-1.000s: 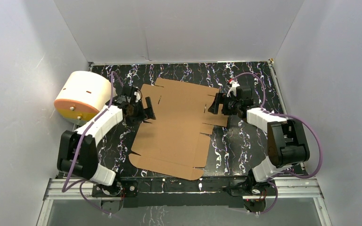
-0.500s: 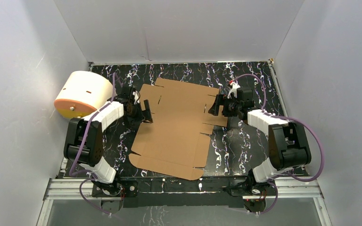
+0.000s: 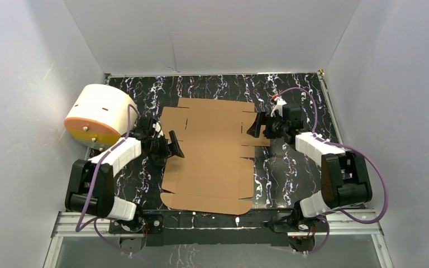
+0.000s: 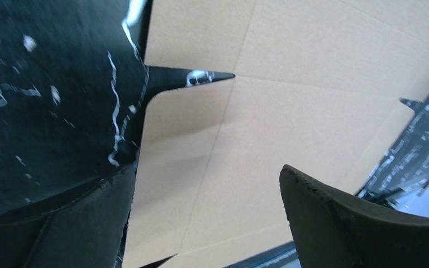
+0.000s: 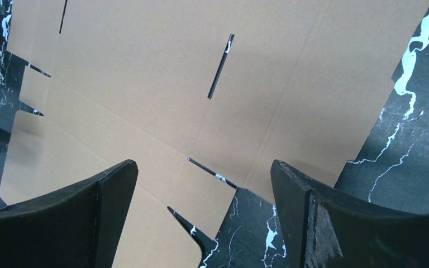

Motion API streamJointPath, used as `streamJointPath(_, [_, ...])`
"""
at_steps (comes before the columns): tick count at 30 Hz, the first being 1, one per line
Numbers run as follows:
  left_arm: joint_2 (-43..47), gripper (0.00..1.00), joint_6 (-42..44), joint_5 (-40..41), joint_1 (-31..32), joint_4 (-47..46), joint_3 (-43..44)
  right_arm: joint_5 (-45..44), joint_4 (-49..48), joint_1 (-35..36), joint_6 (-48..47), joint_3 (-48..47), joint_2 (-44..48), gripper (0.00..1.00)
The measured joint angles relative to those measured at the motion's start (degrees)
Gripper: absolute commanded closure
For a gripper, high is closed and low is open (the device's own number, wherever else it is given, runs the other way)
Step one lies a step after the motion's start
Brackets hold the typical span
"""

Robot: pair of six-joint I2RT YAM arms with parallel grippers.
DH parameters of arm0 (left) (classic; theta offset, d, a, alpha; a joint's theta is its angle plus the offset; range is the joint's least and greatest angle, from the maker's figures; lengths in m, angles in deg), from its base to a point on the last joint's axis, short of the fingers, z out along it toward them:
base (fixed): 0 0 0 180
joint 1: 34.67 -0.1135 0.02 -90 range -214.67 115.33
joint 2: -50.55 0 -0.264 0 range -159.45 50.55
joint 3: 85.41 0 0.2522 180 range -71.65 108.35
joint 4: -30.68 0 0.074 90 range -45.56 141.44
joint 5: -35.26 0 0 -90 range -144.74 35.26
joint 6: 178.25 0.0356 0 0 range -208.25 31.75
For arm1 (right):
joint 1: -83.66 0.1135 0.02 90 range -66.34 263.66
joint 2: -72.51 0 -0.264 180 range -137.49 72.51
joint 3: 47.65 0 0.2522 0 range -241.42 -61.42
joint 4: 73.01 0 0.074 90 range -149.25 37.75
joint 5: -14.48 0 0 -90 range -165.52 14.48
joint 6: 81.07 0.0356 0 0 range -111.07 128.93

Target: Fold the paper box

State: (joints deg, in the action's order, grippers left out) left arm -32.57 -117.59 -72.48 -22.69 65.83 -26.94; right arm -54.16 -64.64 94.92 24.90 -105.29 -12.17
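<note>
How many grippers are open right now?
2. The left gripper is open over the box's left edge; the right gripper is open over its right edge.

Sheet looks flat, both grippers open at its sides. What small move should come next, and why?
Probably keep the left gripper open and finish nudging the paper box straight. The sheet lies flat, unfolded, and the right gripper too is open at the opposite edge, so nothing is gripped yet.

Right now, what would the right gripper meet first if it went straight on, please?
Probably the paper box: its flat sheet lies right ahead of the right gripper, jaws open; depth unclear.
</note>
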Motion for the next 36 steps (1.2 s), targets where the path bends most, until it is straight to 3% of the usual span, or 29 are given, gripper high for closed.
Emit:
streamJointPath(11, [15.6,0.03,-9.2,-6.8,3.8,-3.1,-13.3,2.2,-0.2,0.0,0.3,0.6,0.8,0.01])
streamJointPath(18, [18.0,0.02,-9.0,-2.4,4.1,-1.3,-8.0,4.2,-2.6,1.2,0.0,-0.3,-2.0,0.01])
streamJointPath(22, [11.6,0.02,-6.0,1.1,4.1,-1.3,2.0,4.4,-3.6,2.6,-0.4,-3.5,-7.3,0.01])
streamJointPath(27, [-3.8,0.02,-1.9,3.7,3.3,-4.0,14.4,4.5,-4.0,3.1,-0.9,-7.9,-13.2,0.01])
streamJointPath(36, [-20.4,0.02,1.8,3.9,2.0,-3.8,22.0,5.0,-4.6,3.1,-0.9,-11.0,-17.8,0.01])
